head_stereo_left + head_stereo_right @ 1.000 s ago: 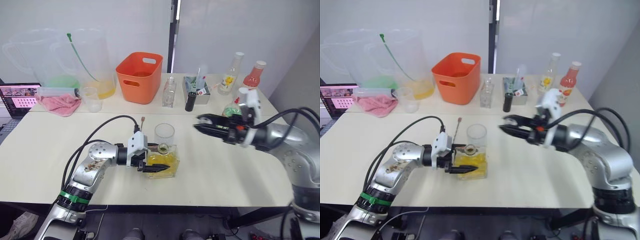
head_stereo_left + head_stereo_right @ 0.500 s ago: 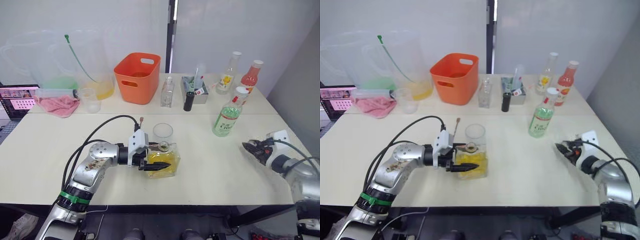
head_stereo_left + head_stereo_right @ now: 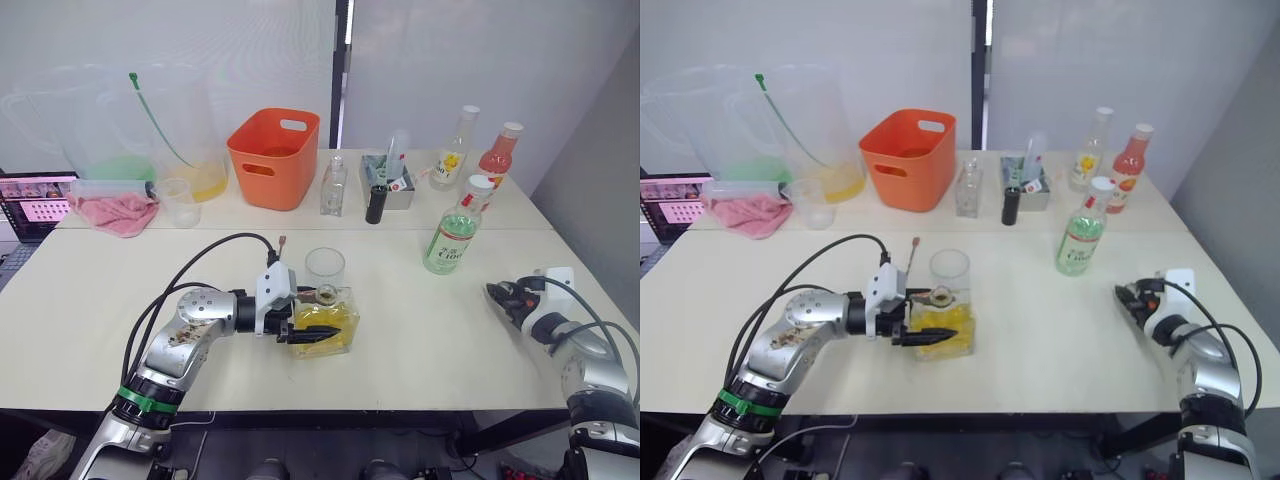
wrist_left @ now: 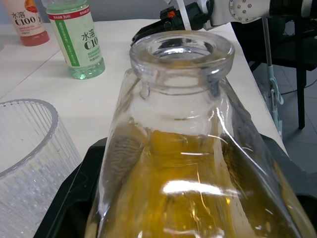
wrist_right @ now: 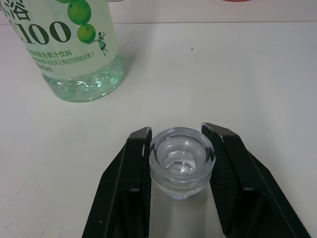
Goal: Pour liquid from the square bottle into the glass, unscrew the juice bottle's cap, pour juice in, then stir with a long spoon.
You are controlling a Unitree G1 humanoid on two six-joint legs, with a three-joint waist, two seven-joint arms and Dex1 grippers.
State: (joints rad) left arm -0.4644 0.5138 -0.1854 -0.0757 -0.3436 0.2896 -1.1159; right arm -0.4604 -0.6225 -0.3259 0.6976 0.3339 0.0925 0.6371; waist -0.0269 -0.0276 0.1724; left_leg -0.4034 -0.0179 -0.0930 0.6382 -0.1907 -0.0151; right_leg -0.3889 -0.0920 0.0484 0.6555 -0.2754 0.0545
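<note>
Left claw (image 3: 312, 334) is clamped on the square bottle (image 3: 326, 322), unstoppered, just beside the glass (image 3: 325, 269), apparently for pouring. Right claw (image 5: 178, 163) is closed around a clear glass stopper (image 5: 182, 161), kept low over the table (image 3: 420, 330) near the juice bottle (image 3: 454, 238).

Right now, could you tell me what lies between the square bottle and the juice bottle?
Only bare table between the square bottle and the juice bottle, seen from the head.
</note>
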